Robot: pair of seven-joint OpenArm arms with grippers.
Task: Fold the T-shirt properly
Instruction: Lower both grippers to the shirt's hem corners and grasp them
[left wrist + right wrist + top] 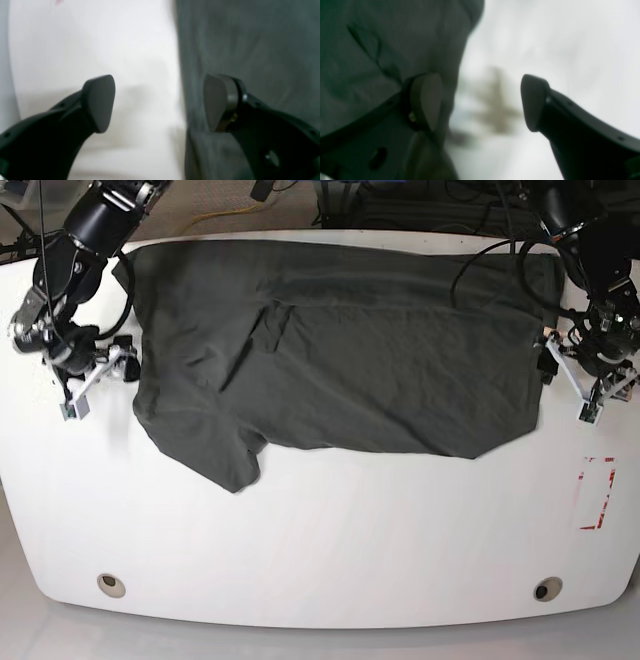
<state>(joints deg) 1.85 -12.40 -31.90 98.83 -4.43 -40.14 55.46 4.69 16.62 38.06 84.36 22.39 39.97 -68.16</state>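
Observation:
The dark charcoal T-shirt (pixel 340 340) lies spread flat across the far half of the white table (pixel 330 520), with a sleeve flap hanging toward the front left. My left gripper (pixel 567 385) is open at the shirt's right edge. In the left wrist view, my left gripper (pixel 160 103) has one finger over the shirt (pixel 250 50) and the other over bare table (pixel 87 37). My right gripper (pixel 98 385) is open at the shirt's left edge. In the right wrist view, my right gripper (pixel 481 102) straddles the edge of the cloth (pixel 382 37). Neither gripper holds anything.
A red-outlined rectangle (pixel 597 492) is marked on the table at the right. Two round holes (pixel 112 584) (pixel 546 588) sit near the curved front edge. Cables (pixel 500 250) run over the back right by the left arm.

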